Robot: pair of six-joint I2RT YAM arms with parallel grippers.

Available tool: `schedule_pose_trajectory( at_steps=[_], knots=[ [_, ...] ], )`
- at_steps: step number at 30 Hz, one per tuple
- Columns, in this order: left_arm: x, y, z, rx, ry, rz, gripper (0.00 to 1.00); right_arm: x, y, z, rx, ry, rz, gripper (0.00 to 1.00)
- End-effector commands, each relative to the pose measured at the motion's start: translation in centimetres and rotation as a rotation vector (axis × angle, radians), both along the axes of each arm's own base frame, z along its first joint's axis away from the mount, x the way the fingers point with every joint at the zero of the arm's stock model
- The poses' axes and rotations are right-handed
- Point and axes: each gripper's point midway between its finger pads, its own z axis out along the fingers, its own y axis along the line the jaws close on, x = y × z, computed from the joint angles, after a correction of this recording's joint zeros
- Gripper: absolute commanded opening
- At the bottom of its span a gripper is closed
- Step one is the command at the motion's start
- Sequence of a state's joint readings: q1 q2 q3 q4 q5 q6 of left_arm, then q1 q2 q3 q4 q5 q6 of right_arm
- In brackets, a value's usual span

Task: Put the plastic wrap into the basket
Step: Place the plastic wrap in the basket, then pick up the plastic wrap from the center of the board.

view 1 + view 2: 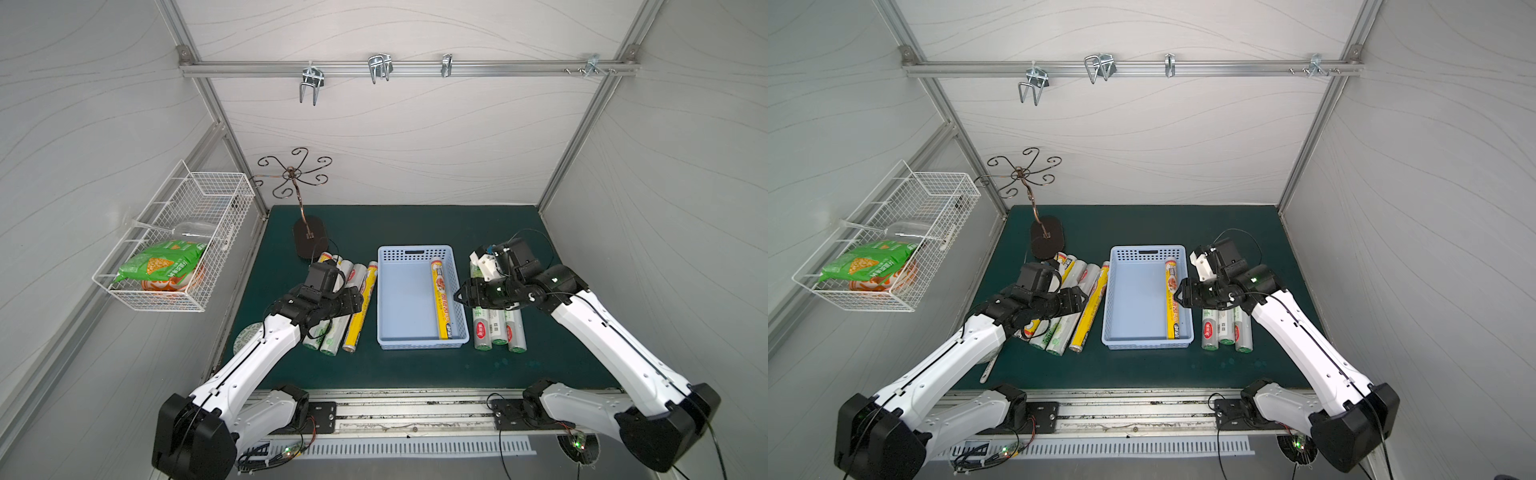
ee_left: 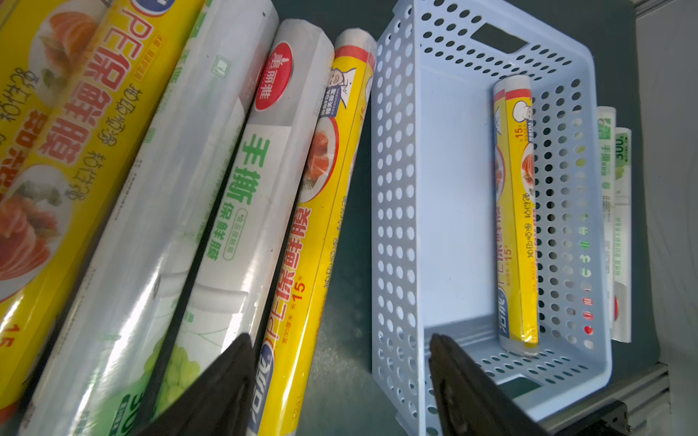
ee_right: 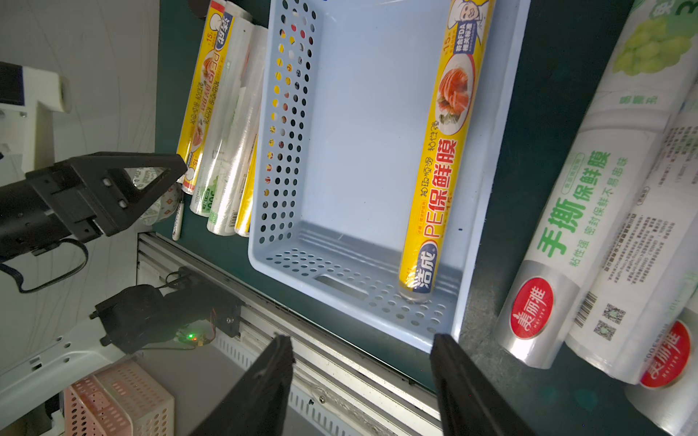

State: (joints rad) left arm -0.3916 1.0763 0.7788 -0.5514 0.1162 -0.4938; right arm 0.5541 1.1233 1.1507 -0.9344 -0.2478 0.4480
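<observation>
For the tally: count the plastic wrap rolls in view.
9. One roll inside the basket; five rolls left of it; three rolls right of it. The arms may hide more.

Pale grey wall panels (image 1: 395, 145) with faint wavy lines close three sides, set in an aluminium frame. A cross rail (image 1: 498, 67) on the back wall carries metal hooks (image 1: 379, 68). Floor: dark green mat (image 1: 415, 224), aluminium track (image 1: 395, 405) along its near edge. White wire basket (image 1: 220, 195) hangs on the left wall, green snack bag (image 1: 162, 264) inside. Dark curled-arm stand (image 1: 309, 243) at the mat's back left corner. Light even, diffuse.
</observation>
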Motion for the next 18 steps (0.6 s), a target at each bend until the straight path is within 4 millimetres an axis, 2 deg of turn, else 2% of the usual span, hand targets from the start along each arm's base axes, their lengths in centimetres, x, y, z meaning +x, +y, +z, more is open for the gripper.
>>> schedule_pose_trajectory(
  at_steps=[1,10,18],
  knots=[
    [1.6,-0.6,1.9,0.065,-0.087,-0.036,0.75,-1.0,-0.1,0.1,0.032,-0.007,0.02,0.63],
    [2.2,-0.8,-0.2,0.177,-0.04,-0.068,0.71,-2.7,-1.1,-1.3,0.026,0.01,0.021,0.63],
    [2.4,-1.8,-2.6,0.274,-0.001,-0.09,0.64,-3.4,-1.4,-2.4,0.018,0.031,0.022,0.63]
  ],
)
